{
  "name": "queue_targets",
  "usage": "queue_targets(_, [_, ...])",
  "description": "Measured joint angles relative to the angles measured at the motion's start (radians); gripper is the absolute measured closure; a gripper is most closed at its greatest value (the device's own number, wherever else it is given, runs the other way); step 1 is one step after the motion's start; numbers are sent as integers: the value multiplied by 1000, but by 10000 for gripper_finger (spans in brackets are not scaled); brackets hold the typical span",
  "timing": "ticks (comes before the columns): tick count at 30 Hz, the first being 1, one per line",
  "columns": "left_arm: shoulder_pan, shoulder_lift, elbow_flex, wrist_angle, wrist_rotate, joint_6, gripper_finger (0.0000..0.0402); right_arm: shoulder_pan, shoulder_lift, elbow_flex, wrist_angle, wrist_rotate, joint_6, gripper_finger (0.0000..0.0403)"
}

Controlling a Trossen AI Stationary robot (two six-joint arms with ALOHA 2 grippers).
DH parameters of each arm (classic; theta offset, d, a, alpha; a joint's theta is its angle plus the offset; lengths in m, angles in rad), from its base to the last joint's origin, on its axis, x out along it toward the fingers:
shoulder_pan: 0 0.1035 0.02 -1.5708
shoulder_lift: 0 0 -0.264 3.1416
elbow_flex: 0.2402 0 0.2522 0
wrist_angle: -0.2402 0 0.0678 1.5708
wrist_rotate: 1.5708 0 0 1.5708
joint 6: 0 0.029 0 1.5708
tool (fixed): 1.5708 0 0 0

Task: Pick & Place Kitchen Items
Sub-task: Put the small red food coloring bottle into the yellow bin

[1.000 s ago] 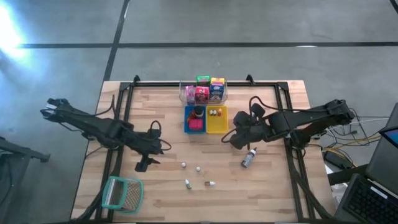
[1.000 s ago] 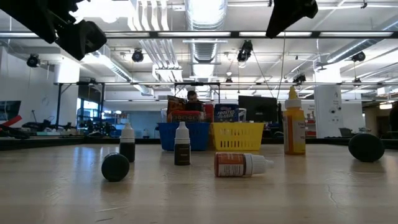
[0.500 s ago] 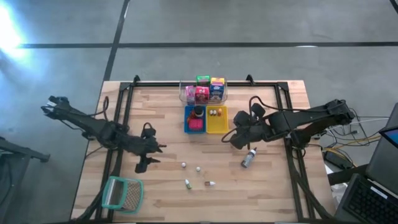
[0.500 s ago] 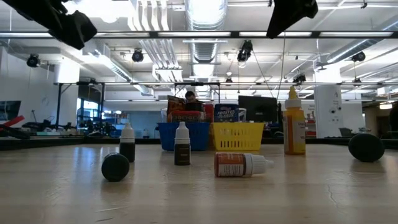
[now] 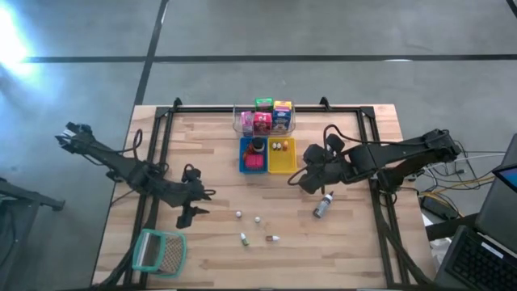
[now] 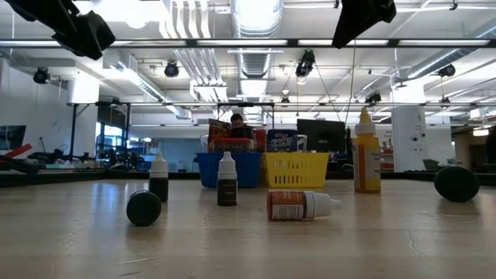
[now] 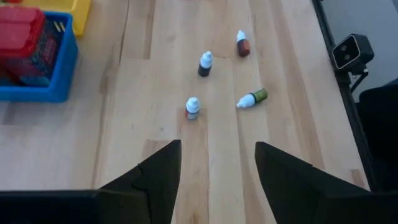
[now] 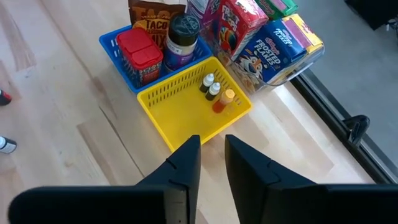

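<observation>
- The left gripper (image 5: 187, 215) hangs over the left-centre of the pale wooden-plank table (image 5: 355, 250). Its fingers stand wide apart with nothing between them.
- Over the last second the left arm has drawn a little back and up. In the low view its dark bulk has slid toward the upper corner, and from above its elbow has shifted slightly.
- The right gripper (image 8: 212, 140) has not moved. It hovers just beside the yellow slatted plastic tray (image 8: 186, 121), its fingers nearly together with only a narrow gap, and it holds nothing.
- Four small white-capped dropper bottles (image 7: 193, 107) are scattered loose on the bare wood ahead of the left gripper, well apart from each other. Some are upright and some lie on their sides.
- A small grey bottle (image 5: 322, 205) lies on its side near the right gripper, outside any tray.
- The blue slatted plastic tray (image 5: 241, 158) already holds a red can and a dark jar, and the clear plastic tub (image 5: 236, 121) holds the coloured cartons.
- Judged from this, neither arm is carrying anything, so six loose items, counting an upright yellow-orange bottle, are left to pick. The left arm's small retreat looks like repositioning rather than a grasp.
</observation>
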Motion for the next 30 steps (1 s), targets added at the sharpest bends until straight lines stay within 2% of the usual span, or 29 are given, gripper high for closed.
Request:
queue_targets(5, [0, 0, 0, -3, 58, -15, 191, 0, 0, 0, 0, -2, 0, 351])
queue_targets(12, [0, 0, 0, -2, 69, -30, 197, 0, 0, 0, 0, -2, 0, 365])
queue_targets(21, [-31, 27, 0, -2, 71, 19, 221, 0, 0, 0, 0, -2, 0, 349])
queue_targets(30, [-46, 48, 1, -27, 62, -2, 236, 0, 0, 0, 0, -2, 0, 331])
